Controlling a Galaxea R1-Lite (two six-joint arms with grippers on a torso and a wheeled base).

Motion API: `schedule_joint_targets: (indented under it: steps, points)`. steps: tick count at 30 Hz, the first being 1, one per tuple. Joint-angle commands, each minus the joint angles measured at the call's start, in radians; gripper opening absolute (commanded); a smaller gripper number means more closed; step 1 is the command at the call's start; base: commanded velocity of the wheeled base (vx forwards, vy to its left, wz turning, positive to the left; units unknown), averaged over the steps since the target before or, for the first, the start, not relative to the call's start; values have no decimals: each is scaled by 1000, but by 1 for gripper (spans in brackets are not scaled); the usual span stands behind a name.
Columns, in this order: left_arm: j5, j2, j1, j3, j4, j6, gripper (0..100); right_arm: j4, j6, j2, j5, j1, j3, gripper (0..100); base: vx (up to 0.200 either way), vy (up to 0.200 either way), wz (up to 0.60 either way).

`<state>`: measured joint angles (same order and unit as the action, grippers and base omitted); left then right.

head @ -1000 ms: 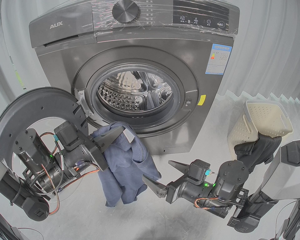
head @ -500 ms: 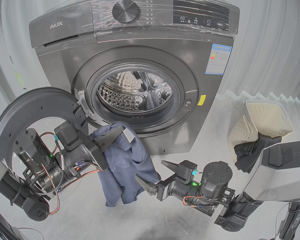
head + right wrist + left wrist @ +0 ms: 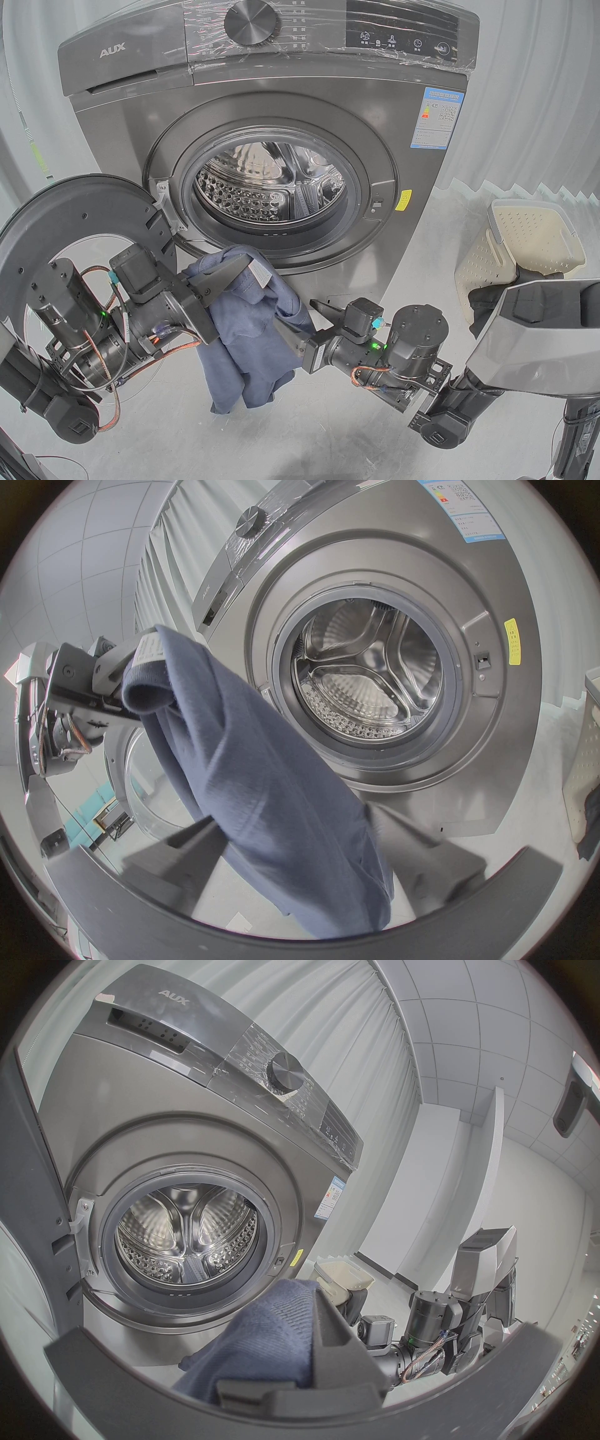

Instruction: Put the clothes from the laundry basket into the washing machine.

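- the washing machine [image 3: 119, 137] is a grey front-loader. its round door [image 3: 69, 206] is swung wide open to the left, and the steel drum [image 3: 269, 181] shines inside.
- there's silver lettering [image 3: 112, 50] on the drawer panel. a blue-and-white label [image 3: 437, 119] with a coloured chart and a square code sits high on the right of the front. a small yellow sticker [image 3: 403, 200] is beside the door opening. from here i can't make out the fine print on either.
- clear film is wrapped over the top strip, across the dial [image 3: 250, 20] and the row of white icons [image 3: 403, 40].
- the left claw [image 3: 240, 265] is pinching a blue garment [image 3: 250, 337] by its upper edge, right at a white sewn-in tag [image 3: 259, 270], just below the lip of the opening. the cloth hangs down in front of the machine, outside the drum.
- the right claw [image 3: 303, 322] is spread, with one finger on either side of the lower right part of the hanging cloth.
- the laundry basket [image 3: 481, 256], cream and perforated, sits on the floor well to the right of the machine. a dark garment [image 3: 484, 303] is draped over its near rim.
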<state>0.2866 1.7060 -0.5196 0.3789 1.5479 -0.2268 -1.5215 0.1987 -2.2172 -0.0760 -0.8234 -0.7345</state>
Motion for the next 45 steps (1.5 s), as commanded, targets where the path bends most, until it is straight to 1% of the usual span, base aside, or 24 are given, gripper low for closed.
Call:
schedule_joint_targets:
  steps: [1,4,7,12,15,16,19,20,21,23,24,26,27,29,30,31,33,34,35,40,45]
  points:
    - [0,6,3,-3,0,-2,0,-5,2,19,1,1,-3,0,0,0,0]
    - [-1,23,7,-5,1,3,0,-5,2,64,1,1,13,0,0,0,0]
    - [-1,40,7,-8,1,4,0,-5,2,125,1,1,55,0,0,0,0]
    - [-1,40,1,-11,1,4,0,-6,5,168,-1,6,63,0,0,0,0]
    - [-1,40,-4,-12,1,3,0,-5,2,194,-4,29,67,0,0,0,0]
    - [-1,37,-5,-17,1,3,0,-5,-2,215,-2,43,87,0,0,0,0]
    - [0,31,-17,-22,3,9,0,-8,-4,248,4,52,110,0,0,0,0]
    - [-3,24,-54,-31,3,12,0,-9,-5,281,7,52,133,0,0,0,0]
    - [-3,23,-65,-37,3,12,0,-9,-7,292,8,52,142,0,0,0,0]
    - [5,6,-77,-68,1,11,0,-17,-21,340,35,58,178,0,0,0,0]
    - [16,6,-79,-72,1,11,0,-19,-24,355,53,67,193,0,0,0,0]
    - [17,15,-99,-66,1,6,0,-19,-27,390,82,81,225,0,0,0,0]
    - [19,23,-111,-61,0,0,100,-19,-25,412,91,84,239,0,0,0,0]
    - [17,29,-115,-58,-2,-2,100,-19,-24,429,97,86,251,0,0,0,0]
    - [9,49,-126,-60,-3,-2,100,-19,-22,461,113,86,280,0,0,0,0]
    - [8,61,-129,-58,-3,-3,100,-17,-22,478,122,86,290,0,0,0,0]
    - [3,101,-129,-57,-2,-3,100,-17,-22,499,150,86,296,0,0,0,0]
    - [3,101,-129,-57,-2,-3,100,-17,-22,499,150,86,296,0,0,0,0]
    - [3,139,-128,-54,-2,-3,100,-17,-24,502,166,86,294,0,0,0,0]
    - [3,208,-131,-61,0,-2,100,-17,-21,501,171,73,283,0,0,0,0]
    - [0,251,-129,-40,0,0,100,-17,-24,493,168,59,273,0,0,0,0]
